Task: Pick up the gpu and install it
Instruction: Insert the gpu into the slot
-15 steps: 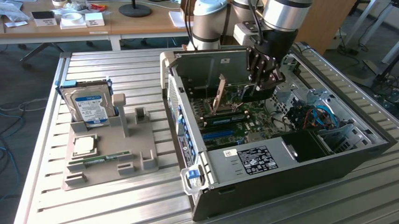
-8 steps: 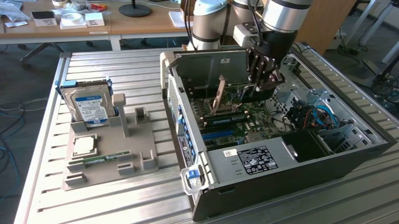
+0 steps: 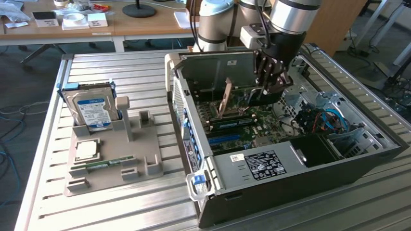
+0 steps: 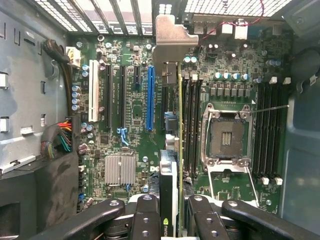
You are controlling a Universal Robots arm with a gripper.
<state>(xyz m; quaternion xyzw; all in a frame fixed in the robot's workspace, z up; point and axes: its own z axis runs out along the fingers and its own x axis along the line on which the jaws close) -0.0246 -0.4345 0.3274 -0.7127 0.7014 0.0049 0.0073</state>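
Jaws of the gripper [image 4: 172, 220] are half closed, clamping the gpu [image 4: 169, 175]. It hangs above the motherboard [image 4: 131, 107], in the exterior view's upper centre.

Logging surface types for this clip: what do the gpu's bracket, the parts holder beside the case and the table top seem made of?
Bracket of the gpu: bare sheet metal, dull silver, with a folded end. Parts holder: probably plastic, matte grey-beige, with blocky moulded or printed posts. Table top: likely aluminium, pale ribbed slats with a soft sheen.
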